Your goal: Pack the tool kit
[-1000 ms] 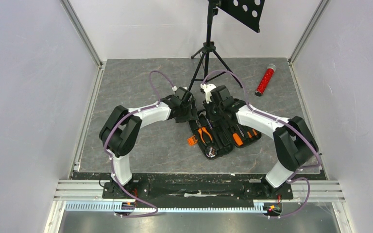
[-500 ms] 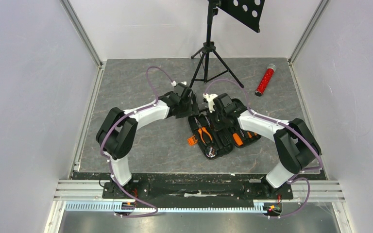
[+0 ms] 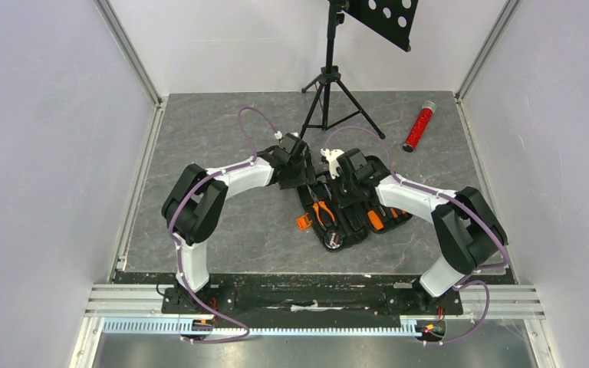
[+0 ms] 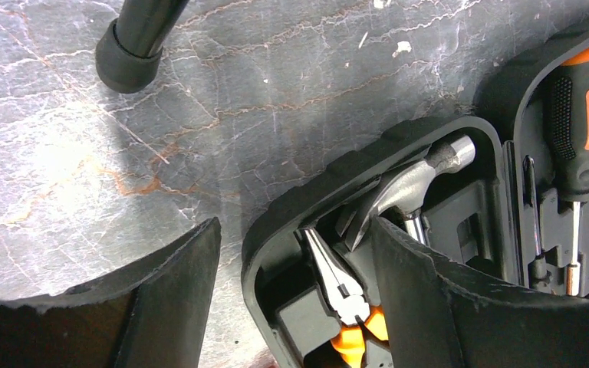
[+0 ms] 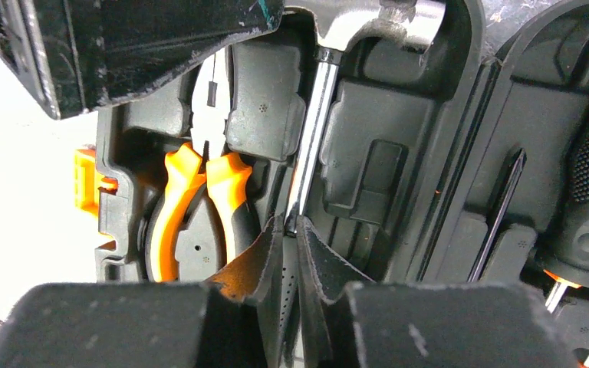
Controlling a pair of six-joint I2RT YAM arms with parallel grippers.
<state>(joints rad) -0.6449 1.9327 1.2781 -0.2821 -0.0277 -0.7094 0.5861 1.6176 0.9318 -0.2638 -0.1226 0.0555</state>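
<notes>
The tool kit [image 3: 336, 234] lies open on the table, a black case with an orange latch [image 5: 86, 180]. Orange-handled pliers [image 5: 199, 192] and a screwdriver [image 4: 579, 130] sit in its moulded slots. The hammer [image 4: 414, 180] lies with its head in the case's far left corner. My right gripper [image 5: 290, 226] is shut on the hammer's shaft [image 5: 310, 138] where it meets the grip. My left gripper [image 4: 295, 230] is open and straddles the case's corner wall: one finger over the table, the other inside beside the hammer's claw.
A black tripod stand [image 3: 326, 84] rises just behind the case, one rubber foot [image 4: 126, 57] close to my left gripper. A red glittery tube [image 3: 419, 127] lies at the back right. Grey walls close in the table on three sides.
My right gripper has come down and nearer over the case with the hammer. The left arm shifted slightly at the case's far left corner, its gripper staying open.
</notes>
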